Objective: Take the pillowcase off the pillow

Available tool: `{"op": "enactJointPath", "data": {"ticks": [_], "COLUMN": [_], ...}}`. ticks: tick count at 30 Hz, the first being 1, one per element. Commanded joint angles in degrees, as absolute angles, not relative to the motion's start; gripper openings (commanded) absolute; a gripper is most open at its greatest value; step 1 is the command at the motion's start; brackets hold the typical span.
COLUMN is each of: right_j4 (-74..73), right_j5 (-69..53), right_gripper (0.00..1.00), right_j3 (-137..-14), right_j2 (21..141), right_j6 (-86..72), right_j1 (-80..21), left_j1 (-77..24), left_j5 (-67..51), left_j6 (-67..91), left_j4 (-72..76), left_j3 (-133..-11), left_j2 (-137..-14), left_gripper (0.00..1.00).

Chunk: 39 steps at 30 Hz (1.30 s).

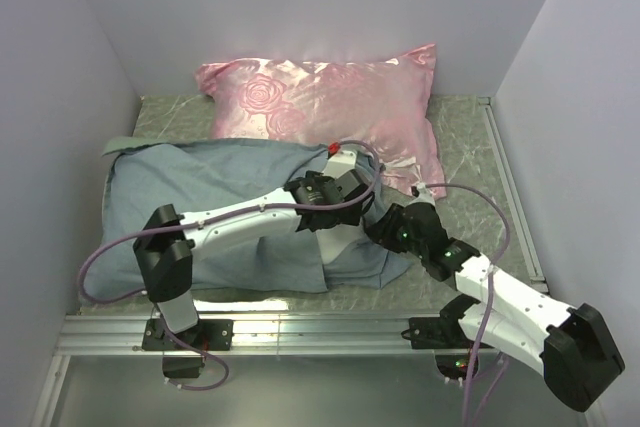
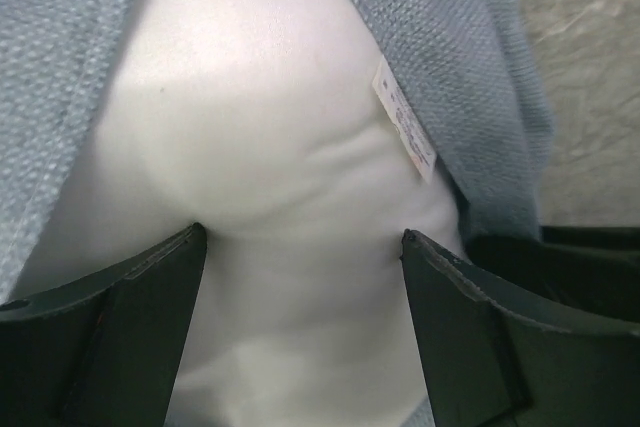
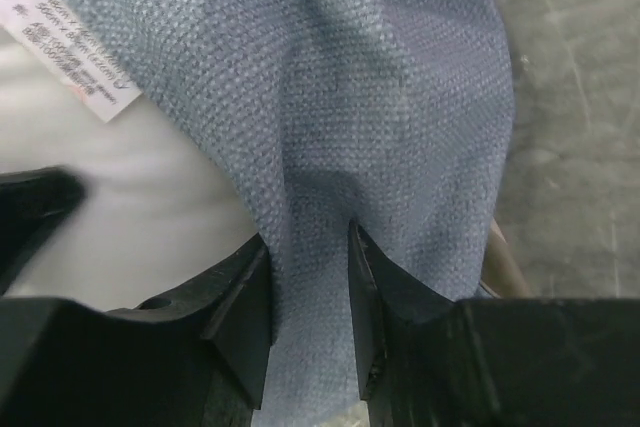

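Observation:
The pillowcase (image 1: pixel 220 187) lies at centre left with its plain grey-blue side showing. At its right-hand opening the off-white pillow (image 2: pixel 260 97) bulges out, a small white label (image 2: pixel 405 132) sewn at its edge. My left gripper (image 2: pixel 300 237) is open wide, its fingertips (image 2: pixel 195 237) pressed against the pillow's bulge. The pillowcase's rim (image 2: pixel 450 67) runs on both sides of it. Just to the right, my right gripper (image 3: pixel 310 237) is closing on a fold of the pillowcase (image 3: pixel 350 97), beside the bare pillow (image 3: pixel 150 207). In the top view both wrists meet at the case's right end.
A shiny pink rose-patterned pillow (image 1: pixel 330 97) lies at the back, touching the pillowcase's far edge. White walls close in on the left, back and right. Marbled grey-green tabletop (image 1: pixel 470 147) shows at right. A metal rail (image 1: pixel 300 332) runs along the near edge by the arm bases.

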State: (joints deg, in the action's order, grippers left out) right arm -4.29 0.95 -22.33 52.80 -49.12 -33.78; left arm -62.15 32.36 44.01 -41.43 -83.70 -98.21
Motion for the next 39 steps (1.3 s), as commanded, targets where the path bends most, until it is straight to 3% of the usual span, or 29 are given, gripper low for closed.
{"op": "enactJointPath", "data": {"ticks": [1, 5, 13, 20, 30, 31, 32, 33, 34, 36, 39], "right_j4": [-5.36, -5.28, -2.11, -1.5, -2.11, -2.46, -3.16, -3.34, -3.69, -3.87, -4.48], "right_j5": [3.51, 2.64, 0.44, 0.97, 2.02, 2.11, 2.02, 1.93, 1.76, 1.41, 1.05], "right_gripper": [0.4, 0.33, 0.01, 0.0, 0.0, 0.0, 0.0, 0.0, 0.0, 0.0, 0.0], "right_j3": [-20.57, -18.99, -15.65, -15.47, -13.71, -14.15, -14.41, -14.59, -14.76, -14.94, -15.38], "right_j2": [49.14, 48.08, 49.04, 49.48, 46.15, 45.97, 45.71, 45.53, 44.83, 44.21, 43.42], "right_j6": [-50.89, -51.68, -52.21, -52.73, -53.61, -53.53, -53.26, -53.09, -52.82, -52.56, -52.03], "right_j1": [-34.1, -34.1, -34.45, -34.98, -34.98, -34.98, -34.89, -34.89, -34.98, -34.98, -34.89], "left_j1": [-61.96, -62.05, -63.37, -66.35, -65.92, -65.48, -64.96, -64.08, -63.81, -62.94, -61.36], "left_j5": [29.09, 28.83, 23.65, 28.64, 28.13, 27.6, 26.9, 26.46, 26.37, 26.63, 27.77], "left_j6": [42.28, 41.66, 40.43, 40.43, 40.08, 40.08, 40.08, 40.17, 40.08, 39.55, 38.85], "left_j4": [-39.99, -39.73, -34.09, -44.99, -42.81, -42.28, -42.01, -41.84, -41.49, -41.74, -43.15], "left_j3": [-84.37, -83.76, -83.92, -92.9, -91.32, -90.88, -90.79, -90.62, -90.53, -91.05, -94.12], "left_j2": [-102.65, -105.11, -99.67, -109.59, -116.62, -116.98, -117.24, -116.9, -116.46, -114.27, -110.85], "left_gripper": [0.86, 0.89, 0.97, 0.99, 0.99, 0.89, 0.73, 0.52, 0.25, 0.02, 0.01]}}
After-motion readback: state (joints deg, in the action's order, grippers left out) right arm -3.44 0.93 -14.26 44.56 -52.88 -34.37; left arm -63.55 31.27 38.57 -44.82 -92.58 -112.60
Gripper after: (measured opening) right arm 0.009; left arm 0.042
